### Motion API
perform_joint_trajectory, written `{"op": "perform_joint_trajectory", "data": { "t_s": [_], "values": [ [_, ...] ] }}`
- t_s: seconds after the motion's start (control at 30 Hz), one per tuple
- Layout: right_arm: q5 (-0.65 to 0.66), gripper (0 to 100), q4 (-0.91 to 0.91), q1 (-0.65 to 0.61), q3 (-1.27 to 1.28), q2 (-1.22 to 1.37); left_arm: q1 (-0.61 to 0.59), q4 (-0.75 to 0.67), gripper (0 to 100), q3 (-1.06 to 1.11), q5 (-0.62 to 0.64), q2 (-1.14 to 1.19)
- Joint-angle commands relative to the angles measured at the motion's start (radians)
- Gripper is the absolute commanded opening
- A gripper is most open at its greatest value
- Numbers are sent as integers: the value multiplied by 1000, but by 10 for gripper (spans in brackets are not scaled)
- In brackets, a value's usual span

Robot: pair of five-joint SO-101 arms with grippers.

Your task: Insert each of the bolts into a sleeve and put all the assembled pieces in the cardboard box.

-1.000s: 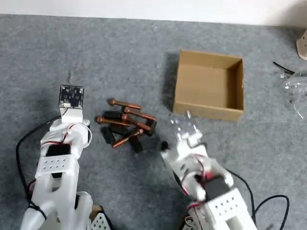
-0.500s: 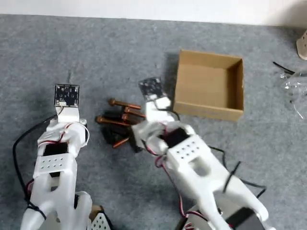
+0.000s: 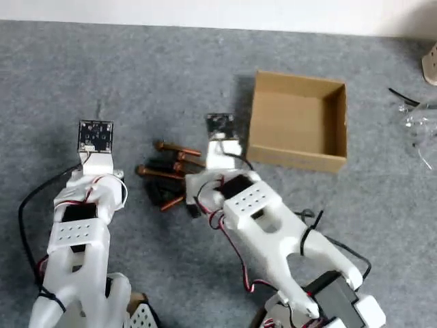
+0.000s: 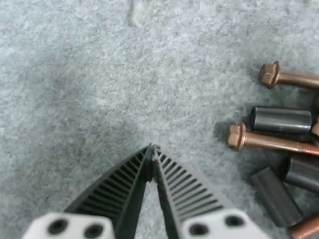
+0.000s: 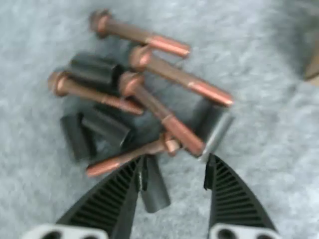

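While the right end effector (image 5: 175, 160) hung open over the heap of bolts (image 5: 164, 117) and sleeves (image 5: 105, 127) on the table (image 3: 123, 75), just beside the empty cardboard box (image 3: 295, 158), the left end effector (image 4: 152, 150) sat closed on nothing nearby. Judging by the untouched heap, the first pick was still ahead; next, the open jaws needed to straddle a single bolt or sleeve and close.

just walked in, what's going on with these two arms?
The right gripper hangs open over a loose pile of copper-coloured bolts and black cylindrical sleeves on the grey felt-like table cover. It holds nothing. The left gripper is shut and empty, over bare cover beside the pile. No bolt looks seated in a sleeve, and the brown cardboard box is empty.
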Motion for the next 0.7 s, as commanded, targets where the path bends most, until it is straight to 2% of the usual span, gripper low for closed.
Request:
{"op": "perform_joint_trajectory", "data": {
  "t_s": [0.0, 0.6, 0.67],
  "values": [
    [-23, 173, -30, 36, -39, -2, -13, 3, 7, -50, 8, 2],
    [-17, 173, -31, 50, -41, 1, -15, 5, 7, -50, 9, 2],
    [-17, 173, -76, 50, -38, 1, -12, 5, 7, -50, 11, 2]
  ]
}}
